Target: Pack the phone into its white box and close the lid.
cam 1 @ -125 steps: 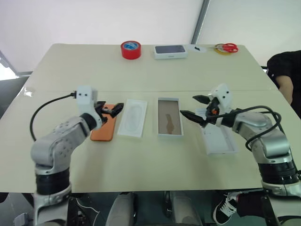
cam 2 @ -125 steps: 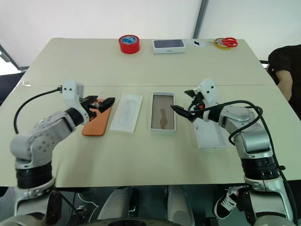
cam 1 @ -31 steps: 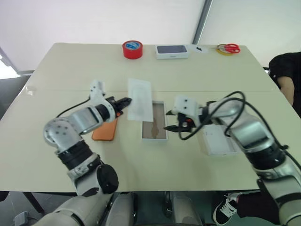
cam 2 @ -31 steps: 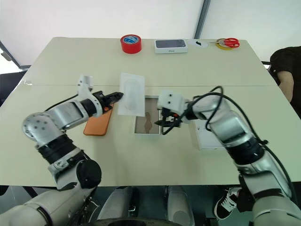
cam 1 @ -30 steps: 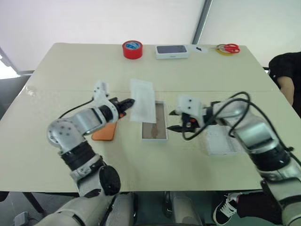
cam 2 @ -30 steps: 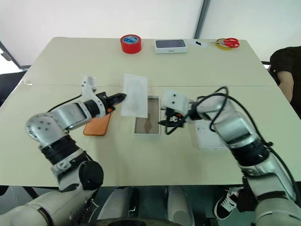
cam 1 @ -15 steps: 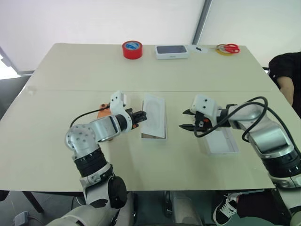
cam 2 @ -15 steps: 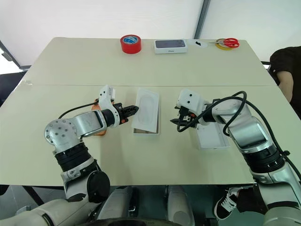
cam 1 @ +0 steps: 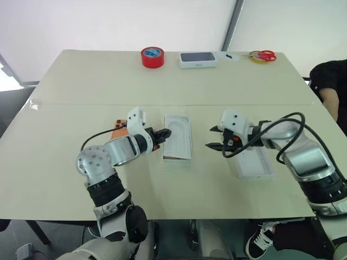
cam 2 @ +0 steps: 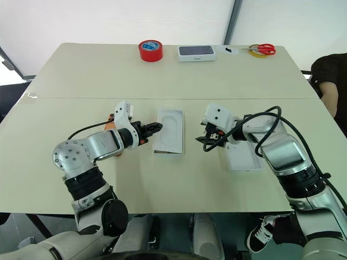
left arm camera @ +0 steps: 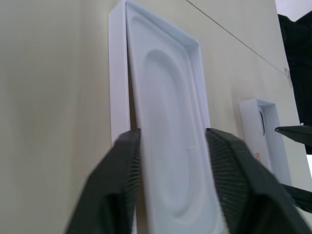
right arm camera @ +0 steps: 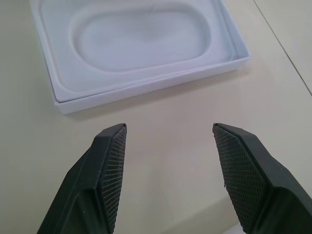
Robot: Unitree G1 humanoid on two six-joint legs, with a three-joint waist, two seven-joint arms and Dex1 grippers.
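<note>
Released, the left tool (cam 1: 162,135) hovers at the white box (cam 1: 177,158) mid-bench (cam 1: 81,81), its fingers apart over the flat white insert (cam 1: 179,135) lying in the box. The right tool (cam 1: 211,137), also spread and empty, waits just beside the box's other side, near the lid (cam 1: 254,165). The phone (cam 1: 117,128) lies behind the left forearm, mostly hidden. Slim, stiff and smooth, it will likely slip and should be pinched across its long edges near the middle. The right wrist view shows the insert tilted within the box walls. The head views alone place the phone.
</note>
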